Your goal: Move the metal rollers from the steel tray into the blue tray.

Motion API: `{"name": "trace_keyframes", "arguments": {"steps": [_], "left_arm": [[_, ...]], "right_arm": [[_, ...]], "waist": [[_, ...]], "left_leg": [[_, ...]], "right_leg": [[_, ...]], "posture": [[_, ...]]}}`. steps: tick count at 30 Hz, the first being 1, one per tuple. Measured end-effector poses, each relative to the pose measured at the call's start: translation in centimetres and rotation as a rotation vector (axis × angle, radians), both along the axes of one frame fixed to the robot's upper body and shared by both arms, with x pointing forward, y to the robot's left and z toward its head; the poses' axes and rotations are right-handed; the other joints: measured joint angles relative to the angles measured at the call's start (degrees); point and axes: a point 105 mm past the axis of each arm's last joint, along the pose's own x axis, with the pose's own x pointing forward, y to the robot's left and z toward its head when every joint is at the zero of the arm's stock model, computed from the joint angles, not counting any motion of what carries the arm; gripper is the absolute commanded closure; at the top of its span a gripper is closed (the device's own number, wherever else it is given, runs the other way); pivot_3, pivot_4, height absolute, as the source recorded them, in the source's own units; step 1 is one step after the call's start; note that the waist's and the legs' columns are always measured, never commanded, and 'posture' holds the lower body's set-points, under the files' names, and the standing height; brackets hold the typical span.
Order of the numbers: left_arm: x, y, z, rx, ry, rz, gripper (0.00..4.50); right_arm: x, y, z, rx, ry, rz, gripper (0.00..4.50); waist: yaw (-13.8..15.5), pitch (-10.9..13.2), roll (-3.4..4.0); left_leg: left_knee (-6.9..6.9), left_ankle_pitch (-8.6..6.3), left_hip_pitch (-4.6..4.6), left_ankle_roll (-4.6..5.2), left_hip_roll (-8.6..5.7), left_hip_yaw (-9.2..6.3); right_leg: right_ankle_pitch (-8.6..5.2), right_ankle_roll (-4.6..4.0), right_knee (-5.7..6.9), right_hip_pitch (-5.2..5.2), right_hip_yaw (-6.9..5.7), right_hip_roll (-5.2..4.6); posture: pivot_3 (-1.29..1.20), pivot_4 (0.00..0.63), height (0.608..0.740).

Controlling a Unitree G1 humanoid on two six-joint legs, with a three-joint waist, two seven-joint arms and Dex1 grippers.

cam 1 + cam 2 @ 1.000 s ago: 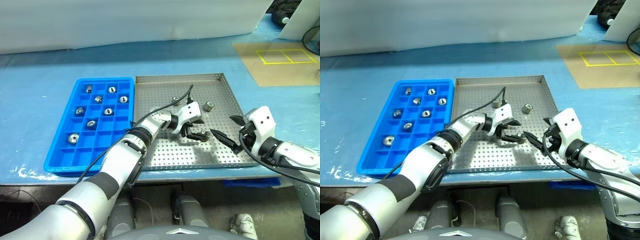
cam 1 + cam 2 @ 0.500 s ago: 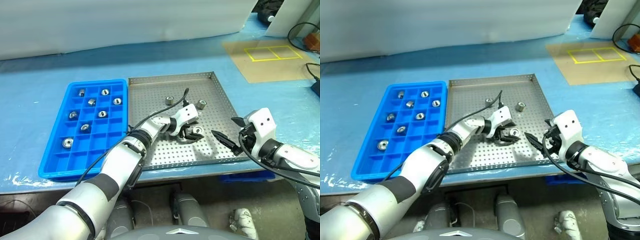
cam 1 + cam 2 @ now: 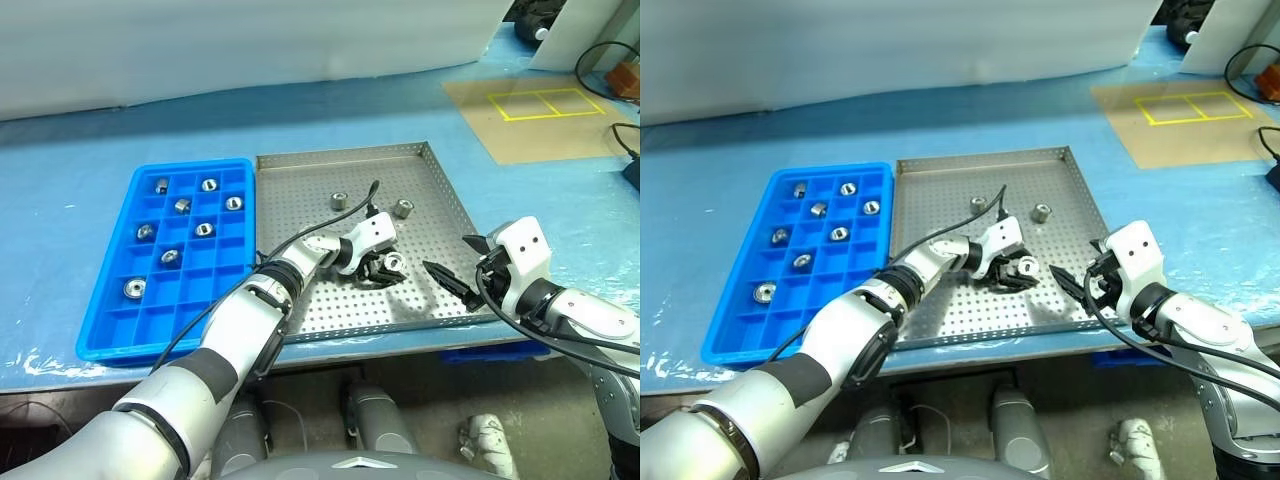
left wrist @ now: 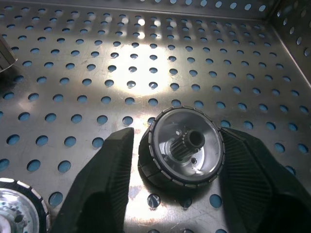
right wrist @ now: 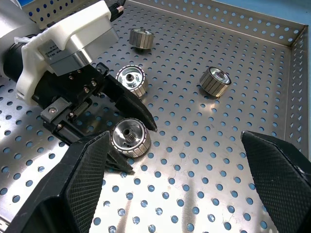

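Your left gripper is sitting low over the steel tray, centre of the head view, with a roller between its two fingers. One finger is touching the roller's rim, the other is standing just off it, so you're closing but not clearly pinching yet.

Your right gripper is hanging spread wide at the tray's lower right edge, holding nothing.

Loose rollers in the steel tray: one at upper centre, one right of it, and one just beside the left gripper.

Blue tray is sitting at left, touching the steel tray's side. Eight rollers are lying in its compartments, e.g. near the lower left and up top.
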Motion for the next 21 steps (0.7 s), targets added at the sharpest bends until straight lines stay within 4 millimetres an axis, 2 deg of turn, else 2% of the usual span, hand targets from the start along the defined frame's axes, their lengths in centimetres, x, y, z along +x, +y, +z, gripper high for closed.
{"name": "trace_keyframes", "arguments": {"steps": [4,7,11,15,18,21], "left_arm": [[0.2,0.0,0.0,-0.002,-0.007,0.013,2.23],[0.2,0.0,0.1,-0.009,-0.005,0.014,2.64],[0.3,0.2,0.4,-0.045,0.013,0.026,2.65],[-0.2,-0.1,1.7,-0.107,-0.001,-0.047,2.65],[-1.1,-0.1,3.6,-0.202,-0.032,-0.165,2.65],[-1.8,1.6,4.8,-0.258,-0.056,-0.261,2.65]], "right_arm": [[0.0,0.1,0.0,0.000,0.000,0.003,0.04],[0.2,0.3,0.1,0.001,-0.005,0.012,0.04],[0.5,0.9,0.4,0.003,-0.018,0.034,0.04],[0.9,1.4,0.4,0.009,-0.019,0.057,0.04],[1.3,1.9,0.5,0.014,-0.023,0.082,0.04],[2.0,2.5,0.7,0.024,-0.028,0.118,0.04]], "waist": [[0.0,0.0,0.00],[0.0,0.0,0.00],[0.0,0.0,-0.01],[0.1,0.0,0.00],[0.2,0.0,0.00],[0.2,0.0,-0.02]], "left_leg": [[0.01,-0.10,-0.03,0.23,-0.18,-0.03],[0.01,-0.12,-0.03,0.27,-0.19,-0.05],[0.01,-0.12,-0.05,0.27,-0.18,-0.05],[0.00,-0.12,-0.17,0.29,-0.22,-0.06],[-0.02,-0.14,-0.18,0.33,-0.22,-0.07],[-0.05,-0.14,-0.15,0.33,-0.18,-0.04]], "right_leg": [[-0.05,0.08,-0.04,0.01,0.06,-0.16],[-0.06,0.09,-0.06,0.01,0.08,-0.18],[-0.07,0.12,-0.05,-0.01,0.07,-0.18],[-0.07,0.12,-0.06,-0.11,0.07,-0.23],[-0.07,0.12,-0.05,-0.12,0.07,-0.25],[-0.07,0.12,0.03,-0.19,0.12,-0.25]], "posture": [[-0.65,0.150,0.740],[-0.64,0.150,0.740],[-0.61,0.150,0.740],[-0.58,0.150,0.740],[-0.54,0.150,0.740],[-0.50,0.150,0.740]]}}
